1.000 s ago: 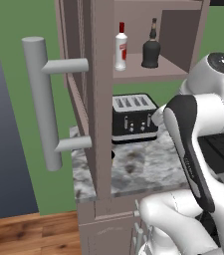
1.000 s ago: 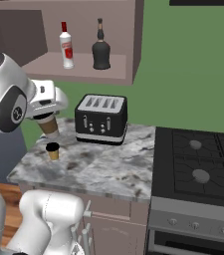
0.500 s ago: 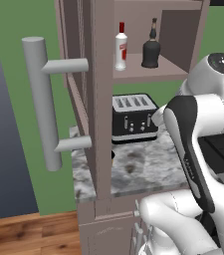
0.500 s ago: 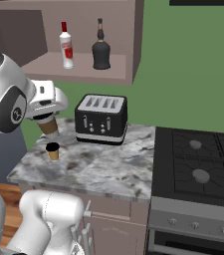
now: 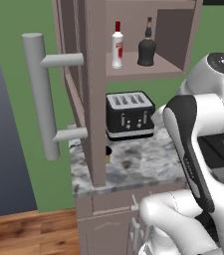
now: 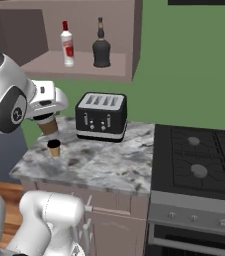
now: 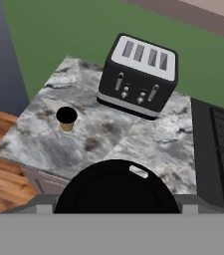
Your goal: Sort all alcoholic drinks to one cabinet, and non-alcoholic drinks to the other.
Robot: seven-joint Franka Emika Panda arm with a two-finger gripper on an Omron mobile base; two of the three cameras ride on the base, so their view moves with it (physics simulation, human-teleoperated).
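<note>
Right base view: claw (image 6: pixel 46 119) grasps tan cup (image 6: pixel 48 127) upright, black top upward.

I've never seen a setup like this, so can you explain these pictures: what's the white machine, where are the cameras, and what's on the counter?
The white machine is a robot arm in a simulated kitchen. Two pictures come from cameras behind it, one left and one right; the third looks down from its hand. On the marble counter stand a black toaster and a small cup. Two bottles, a white one and a black one, stand in the open wall cabinet. Its fingers are hidden but seem closed on a larger tan cup, whose black lid shows in the hand picture.
</note>
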